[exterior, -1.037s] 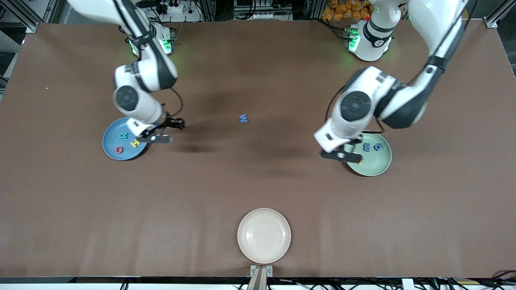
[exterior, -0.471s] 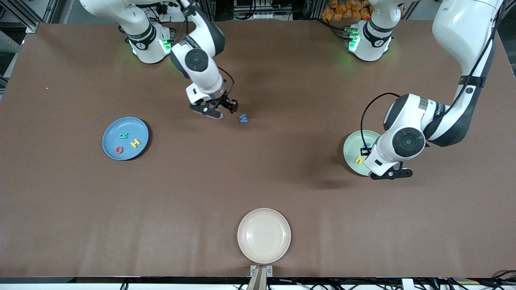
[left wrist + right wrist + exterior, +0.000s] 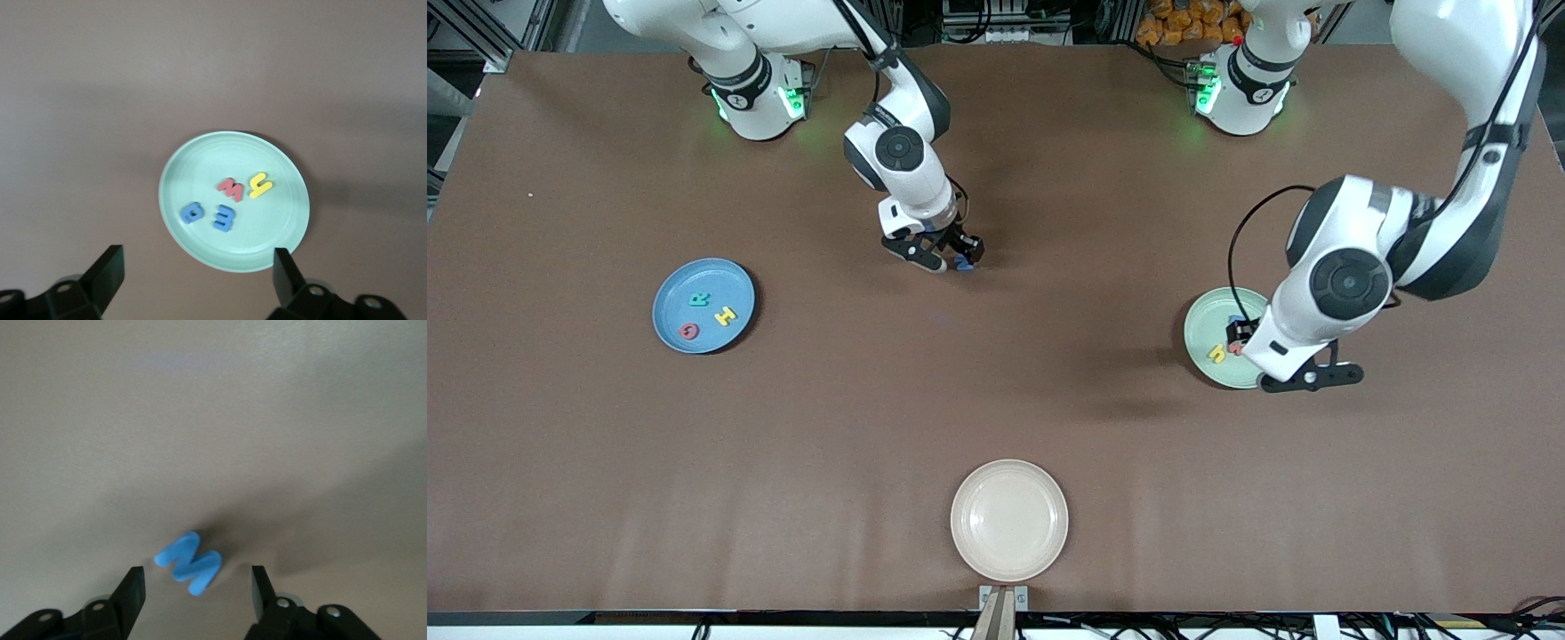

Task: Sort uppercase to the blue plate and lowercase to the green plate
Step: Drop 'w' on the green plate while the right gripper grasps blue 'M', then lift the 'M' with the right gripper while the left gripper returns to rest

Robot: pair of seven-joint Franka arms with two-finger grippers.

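Hovering over the middle of the brown table [image 3: 996, 400], toward the edge where the robot bases stand: right gripper [image 3: 198, 590], fingers [image 3: 133, 587] spread partway, gripping nothing, straddling the larger blue foam capital W [image 3: 189, 563] without touching it. Lying flat on the bare tabletop, well apart from every plate, that W, mostly hidden under the gripper in the front view.

Hanging above the round pale mint-green plastic plate [image 3: 280, 233] near the left arm's end of the table: left gripper [image 3: 199, 270], jaws standing wide and empty, with the plate seen between the two fingertips [image 3: 110, 263] from the left wrist view. Resting inside that plate, clustered around its centre: small red foam lowercase w [image 3: 230, 189], small yellow foam lowercase h [image 3: 261, 185] just beside it, small blue foam lowercase m [image 3: 225, 218] and small blue foam p/q-shaped letter [image 3: 192, 213] side by side, closer to the plate's rim.

Sitting near the right arm's end of the table: round plain blue plastic plate [image 3: 669, 298], carrying the teal foam capital R [image 3: 699, 300], the yellow foam capital H [image 3: 726, 315] and the red foam capital Q [image 3: 687, 331], none overlapping.

Lying close to the table's edge nearest the front camera, about midway along it: round cream plate [image 3: 1009, 520].
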